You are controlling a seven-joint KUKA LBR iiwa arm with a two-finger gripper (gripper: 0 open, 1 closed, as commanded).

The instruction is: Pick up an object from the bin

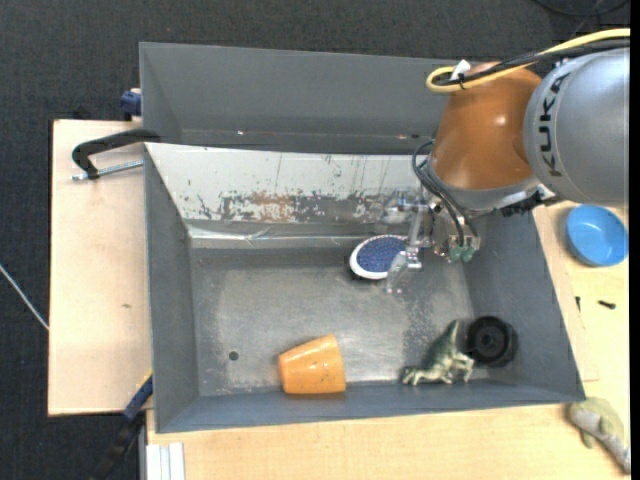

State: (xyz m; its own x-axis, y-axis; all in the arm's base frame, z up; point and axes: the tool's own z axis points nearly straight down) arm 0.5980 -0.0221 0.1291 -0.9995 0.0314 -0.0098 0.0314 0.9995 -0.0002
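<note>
My gripper [408, 258] hangs low over the far right part of the bin, under the arm's orange cover. Directly to its left, touching or nearly touching it, lies a round blue disc with a white rim [374, 258] close to the back wall. I cannot tell whether the disc is gripped. A green toy dinosaur [440, 364] lies near the front wall below the gripper, with a black round knob-like thing [490, 340] just to its right.
An orange cup [312, 366] lies on its side at the front middle of the bin. The far left part of the bin floor holds nothing. The arm reaches in over the bin's right rim.
</note>
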